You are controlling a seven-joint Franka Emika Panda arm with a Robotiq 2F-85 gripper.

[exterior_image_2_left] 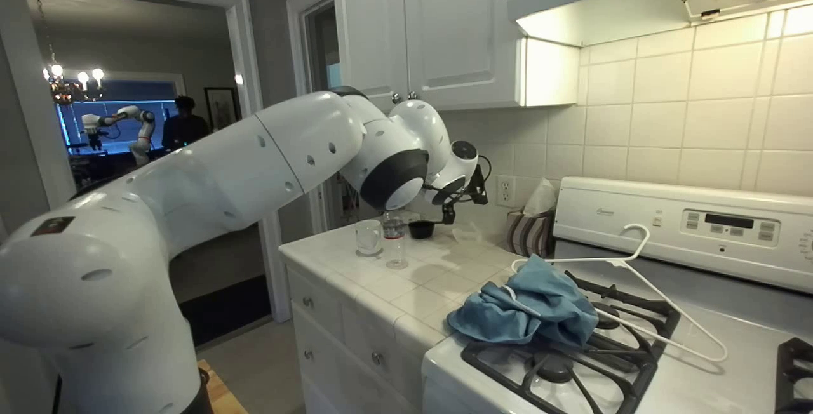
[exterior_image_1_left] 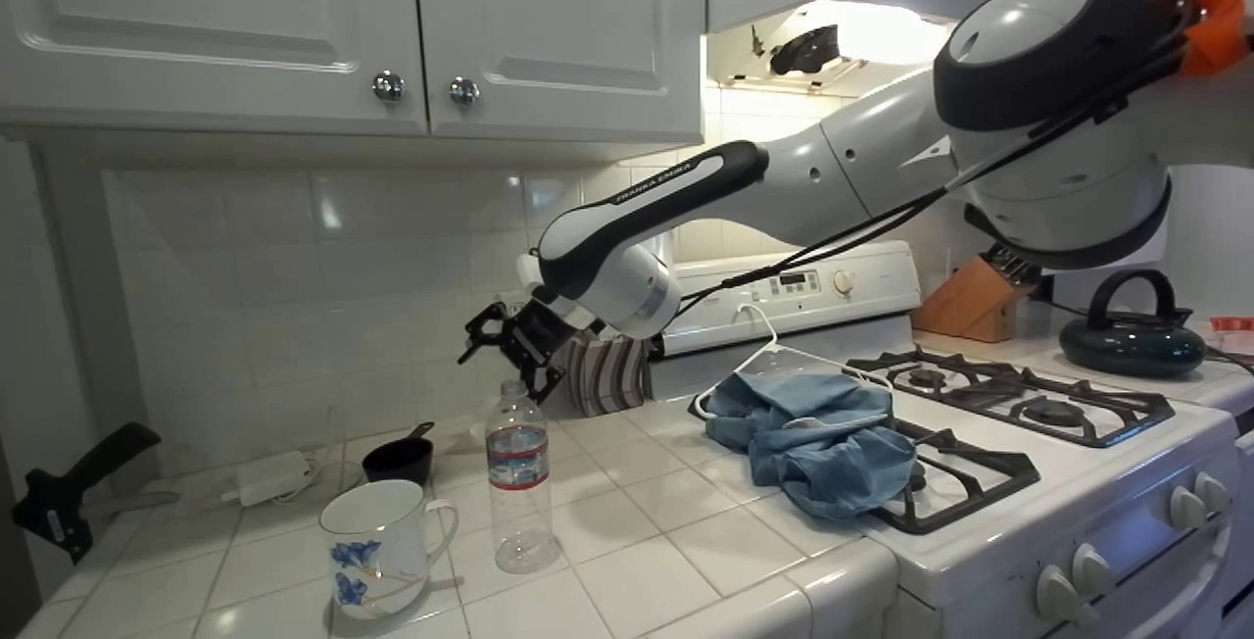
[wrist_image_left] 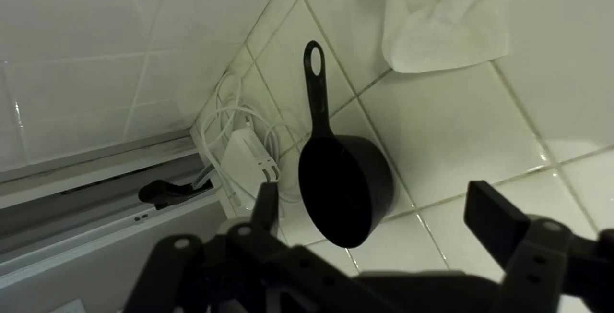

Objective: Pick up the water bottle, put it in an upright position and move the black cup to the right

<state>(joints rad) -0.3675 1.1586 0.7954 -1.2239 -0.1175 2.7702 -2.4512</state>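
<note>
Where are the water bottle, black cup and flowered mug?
Water bottle [exterior_image_1_left: 518, 467], in an exterior view: its label.
Black cup [wrist_image_left: 338, 190], in the wrist view: dark opening.
Flowered mug [exterior_image_1_left: 385, 553], in an exterior view: side wall.

A bottle [exterior_image_1_left: 520, 487] of clear, shiny plastic; a matt black cup [wrist_image_left: 343, 188]; a smooth, glossy mug [exterior_image_1_left: 377, 546]. Glazed-looking tile counter [exterior_image_1_left: 637, 502], wrinkled blue cloth [exterior_image_1_left: 823, 443], wooden knife block [exterior_image_1_left: 965, 304], glossy kettle [exterior_image_1_left: 1132, 345], polished metal cabinet knobs [exterior_image_1_left: 388, 86].
</note>
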